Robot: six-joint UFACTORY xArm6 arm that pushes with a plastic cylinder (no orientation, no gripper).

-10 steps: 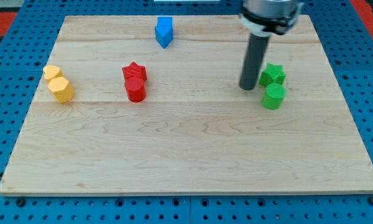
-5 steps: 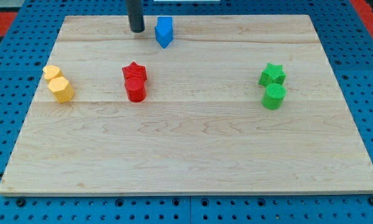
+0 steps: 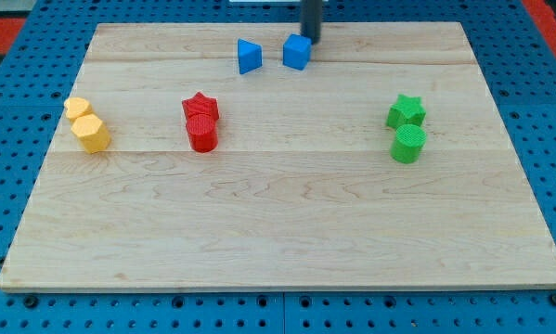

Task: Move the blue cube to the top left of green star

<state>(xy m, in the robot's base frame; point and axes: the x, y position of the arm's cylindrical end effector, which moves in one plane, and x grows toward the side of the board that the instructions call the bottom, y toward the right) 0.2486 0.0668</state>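
Observation:
The blue cube (image 3: 296, 52) sits near the view's top, right of a blue triangular block (image 3: 249, 56). My tip (image 3: 312, 39) is just at the cube's upper right, close to it or touching it. The green star (image 3: 407, 111) lies at the view's right, well to the lower right of the cube, with a green cylinder (image 3: 408, 144) right below it.
A red star (image 3: 201, 107) with a red cylinder (image 3: 202, 133) below it sits left of centre. Two yellow blocks (image 3: 87, 124) sit at the view's left. The wooden board (image 3: 278, 232) lies on a blue pegboard.
My tip went from beside the green star to the top left, then right. The blue cube has slid right, away from the blue triangular block, which is now apart.

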